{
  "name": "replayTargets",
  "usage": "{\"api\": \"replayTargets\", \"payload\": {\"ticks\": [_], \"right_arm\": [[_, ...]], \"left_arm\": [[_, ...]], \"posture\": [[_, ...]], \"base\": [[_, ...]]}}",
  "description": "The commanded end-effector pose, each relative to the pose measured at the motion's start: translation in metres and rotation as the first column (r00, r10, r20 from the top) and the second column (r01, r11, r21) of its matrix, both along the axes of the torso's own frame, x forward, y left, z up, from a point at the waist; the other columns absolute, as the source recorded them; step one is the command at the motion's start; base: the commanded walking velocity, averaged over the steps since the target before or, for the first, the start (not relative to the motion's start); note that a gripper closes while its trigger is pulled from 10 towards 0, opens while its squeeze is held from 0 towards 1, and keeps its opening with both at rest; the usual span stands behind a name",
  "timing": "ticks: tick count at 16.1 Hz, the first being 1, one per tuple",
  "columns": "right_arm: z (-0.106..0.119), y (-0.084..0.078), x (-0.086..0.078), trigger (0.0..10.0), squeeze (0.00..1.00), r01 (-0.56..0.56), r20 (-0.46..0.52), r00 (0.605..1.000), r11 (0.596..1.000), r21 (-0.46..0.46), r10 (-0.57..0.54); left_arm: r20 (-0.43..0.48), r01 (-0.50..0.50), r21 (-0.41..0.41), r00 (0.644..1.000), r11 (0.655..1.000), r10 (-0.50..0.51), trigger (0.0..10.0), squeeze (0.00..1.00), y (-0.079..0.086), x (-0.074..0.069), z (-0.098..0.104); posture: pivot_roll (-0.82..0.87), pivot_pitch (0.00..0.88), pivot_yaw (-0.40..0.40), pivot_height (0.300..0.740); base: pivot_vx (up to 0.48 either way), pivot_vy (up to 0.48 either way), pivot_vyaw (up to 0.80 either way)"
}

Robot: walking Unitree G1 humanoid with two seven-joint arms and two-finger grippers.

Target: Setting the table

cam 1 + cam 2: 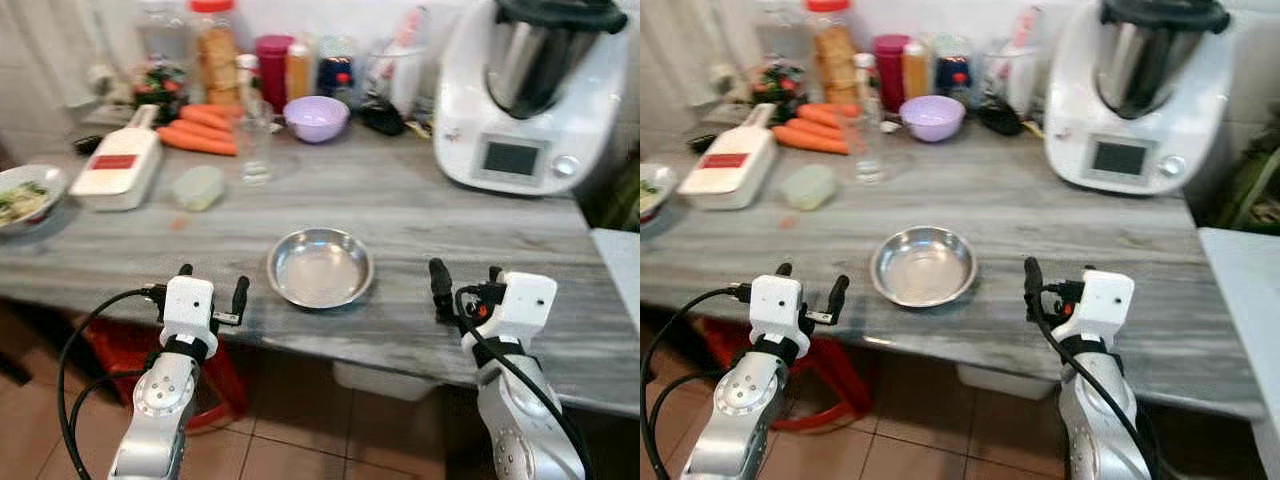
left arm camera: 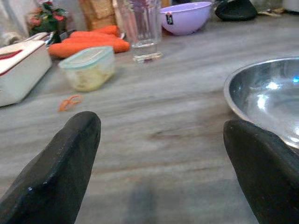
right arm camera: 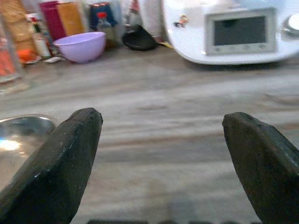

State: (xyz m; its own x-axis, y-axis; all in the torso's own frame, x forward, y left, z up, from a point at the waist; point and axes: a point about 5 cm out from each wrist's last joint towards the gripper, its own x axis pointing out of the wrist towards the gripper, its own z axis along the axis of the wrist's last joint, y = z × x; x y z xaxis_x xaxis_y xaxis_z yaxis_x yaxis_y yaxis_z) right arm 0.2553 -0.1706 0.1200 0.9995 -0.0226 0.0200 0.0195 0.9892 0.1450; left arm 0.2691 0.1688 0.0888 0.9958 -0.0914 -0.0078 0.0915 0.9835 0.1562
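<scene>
Steel bowl [image 1: 320,267]: round, shallow, shiny, upright and empty, near the front edge of the grey streaked worktop [image 1: 440,230]. Clear drinking glass [image 1: 256,150]: upright, further back, well apart from the bowl, beside the carrots [image 1: 198,130].

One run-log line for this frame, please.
left gripper: open, empty, counter edge | right gripper: open, empty, counter edge | steel bowl: empty, between both grippers | glass: upright, behind bowl

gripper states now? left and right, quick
Left gripper: open, empty, at the counter edge left of the steel bowl.
Right gripper: open, empty, right of the bowl.
</scene>
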Motion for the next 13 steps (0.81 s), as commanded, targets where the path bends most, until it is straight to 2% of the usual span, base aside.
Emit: {"api": "replayTargets", "payload": {"ticks": [1,3,5,8,13], "right_arm": [[0.0083,0.0044,-0.0013,10.0,0.0,-0.02,0.042,0.999,1.0,0.004,0.02],[0.008,0.0051,0.0012,10.0,0.0,-0.009,0.031,0.999,0.997,-0.072,0.012],[0.006,0.007,0.0007,10.0,0.0,-0.024,0.045,0.999,0.996,-0.086,0.028],[0.005,0.0071,-0.0022,10.0,0.0,-0.016,0.061,0.998,0.998,-0.062,0.02],[0.0002,0.0049,-0.0039,10.0,0.0,0.005,0.029,1.0,1.0,-0.008,-0.005]], "left_arm": [[-0.015,-0.017,0.025,1.0,1.0,0.017,10.0,0.0,0.0067,0.0019,-0.0011],[-0.013,-0.022,0.029,1.0,0.999,0.022,10.0,0.0,0.0089,0.0043,0.0004],[-0.011,-0.018,0.041,1.0,0.999,0.019,10.0,0.0,0.009,0.0048,0.0011],[-0.01,-0.021,0.049,1.0,0.999,0.022,10.0,0.0,0.0127,0.0058,0.0021],[-0.016,-0.014,0.062,1.0,0.998,0.015,10.0,0.0,0.0142,0.0051,0.0015]], "posture": [[0.01,0.0,0.004,0.74],[0.01,0.0,0.008,0.74],[0.01,0.0,0.008,0.74],[0.01,0.0,0.011,0.74],[0.01,0.0,0.011,0.74]], "base": [[0.0,0.0,0.0],[-0.129,0.0,0.0],[-0.283,0.0,0.0],[-0.312,0.0,0.0],[-0.337,0.0,0.0]]}}
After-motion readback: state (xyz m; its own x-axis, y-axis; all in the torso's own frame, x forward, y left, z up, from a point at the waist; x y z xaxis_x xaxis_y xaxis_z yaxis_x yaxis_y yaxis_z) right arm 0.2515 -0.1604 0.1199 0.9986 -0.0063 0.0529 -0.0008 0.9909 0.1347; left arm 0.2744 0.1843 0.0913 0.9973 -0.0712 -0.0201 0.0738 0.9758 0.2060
